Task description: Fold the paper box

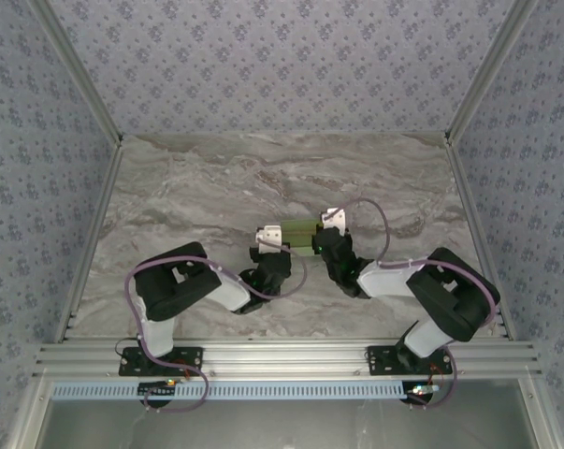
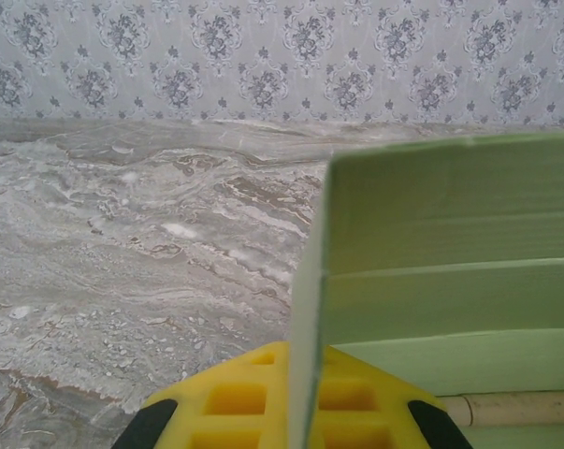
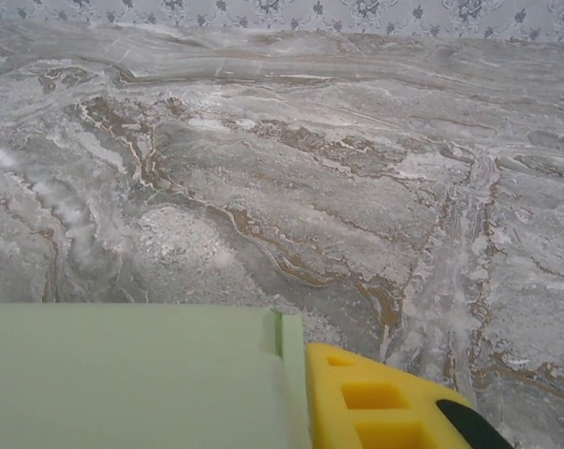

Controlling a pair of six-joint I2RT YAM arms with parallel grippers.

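Left hand [image 1: 270,238] is closed on the paper box [image 1: 300,233]: in the left wrist view, its yellow fingers [image 2: 235,398] pinch an upright green panel edge-on. A tan stick [image 2: 515,409] lies low, against the card. Right hand [image 1: 333,224] is at the box's other end. One yellow finger [image 3: 375,398] touches the card edge and the other is hidden, so I can't tell its grip. The box is mid worktop [image 1: 216,187], between both hands.

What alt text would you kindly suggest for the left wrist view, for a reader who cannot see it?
A pale green paper box, partly folded with one panel upright, stands at right, its side wall pinched in the yellow left gripper. A tan stick shows low at right; grey marble table and patterned wall lie behind.
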